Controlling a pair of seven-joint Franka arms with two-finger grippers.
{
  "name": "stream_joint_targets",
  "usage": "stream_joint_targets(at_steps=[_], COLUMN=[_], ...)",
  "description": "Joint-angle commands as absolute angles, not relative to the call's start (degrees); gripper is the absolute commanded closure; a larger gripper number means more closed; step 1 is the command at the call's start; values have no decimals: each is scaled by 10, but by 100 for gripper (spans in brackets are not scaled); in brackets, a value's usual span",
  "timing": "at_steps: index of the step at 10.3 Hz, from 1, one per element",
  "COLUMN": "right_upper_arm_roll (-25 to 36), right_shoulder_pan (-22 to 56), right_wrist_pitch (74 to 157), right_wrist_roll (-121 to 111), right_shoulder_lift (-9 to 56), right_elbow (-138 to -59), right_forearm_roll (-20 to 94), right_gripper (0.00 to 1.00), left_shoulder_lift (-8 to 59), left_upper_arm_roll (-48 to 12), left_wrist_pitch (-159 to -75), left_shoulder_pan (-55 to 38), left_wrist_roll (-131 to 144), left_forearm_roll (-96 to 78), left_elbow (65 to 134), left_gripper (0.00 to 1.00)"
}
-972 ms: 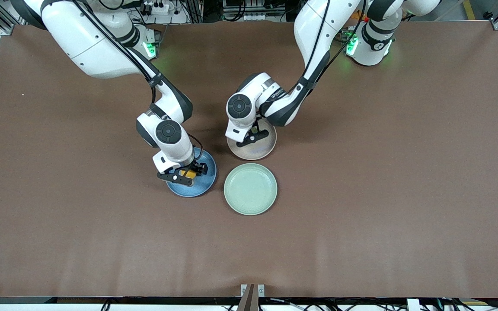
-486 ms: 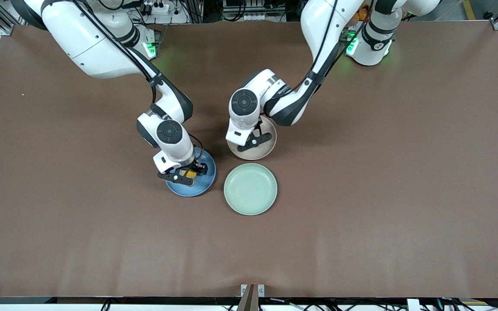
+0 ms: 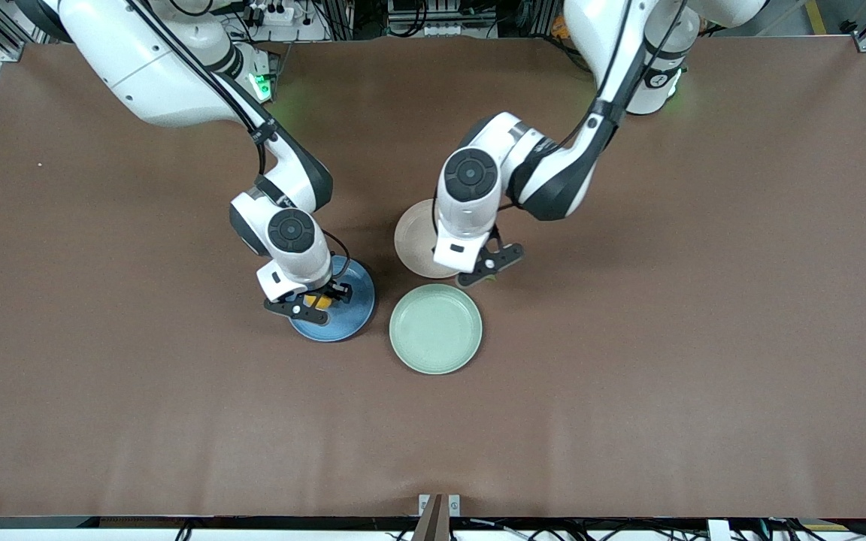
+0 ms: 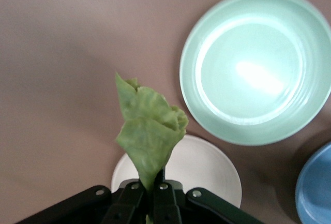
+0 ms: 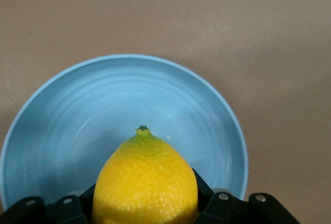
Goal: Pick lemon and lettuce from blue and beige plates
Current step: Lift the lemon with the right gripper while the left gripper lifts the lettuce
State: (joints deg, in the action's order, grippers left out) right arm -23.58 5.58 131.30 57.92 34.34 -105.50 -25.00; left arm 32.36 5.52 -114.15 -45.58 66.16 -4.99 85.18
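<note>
My right gripper (image 3: 311,303) is shut on the yellow lemon (image 3: 319,301) and holds it just over the blue plate (image 3: 350,309). In the right wrist view the lemon (image 5: 145,180) sits between the jaws of the right gripper (image 5: 145,206), above the blue plate (image 5: 124,94). My left gripper (image 3: 487,266) is shut on the stem of the green wrinkled lettuce leaf (image 4: 150,131). It holds the leaf in the air over the edge of the bare beige plate (image 3: 412,240). The left wrist view shows the left gripper (image 4: 152,193) and the beige plate (image 4: 207,167) below it.
A pale mint-green plate (image 3: 435,328) lies bare beside the blue plate, nearer the front camera than the beige plate. It also shows in the left wrist view (image 4: 189,79), along with the blue plate's edge (image 4: 315,193). Brown table mat (image 3: 666,300) lies all round.
My left gripper has lifted the lettuce off the beige plate and swung toward the left arm's end, over the plate's edge. My right gripper has risen slightly with the lemon.
</note>
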Motion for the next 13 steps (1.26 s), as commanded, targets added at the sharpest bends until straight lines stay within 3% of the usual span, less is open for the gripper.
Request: stream_joint_targets(at_steps=[1, 4, 9, 13], right_upper_arm_roll=[-246, -220, -108, -42], right_shoulder_pan=[25, -1, -14, -20], right_wrist_pitch=[1245, 1182, 1194, 1307], right_wrist_roll=[478, 382, 169, 38], right_shoulder_lift=[281, 231, 184, 181], right_elbow=[-1070, -1077, -1103, -1166], right_forearm_roll=[-181, -155, -98, -63], right_gripper=[55, 55, 54, 54], left_shoulder_lift=[276, 254, 254, 284], left_upper_arm_roll=[55, 57, 55, 54], left_wrist_pitch=[-1110, -1080, -1066, -1075], left_shoulder_pan=[-419, -366, -256, -172], left_wrist_roll=[608, 525, 333, 194], left_forearm_roll=[-27, 15, 26, 23], left_elbow=[863, 863, 865, 863], left_gripper=[100, 100, 100, 100])
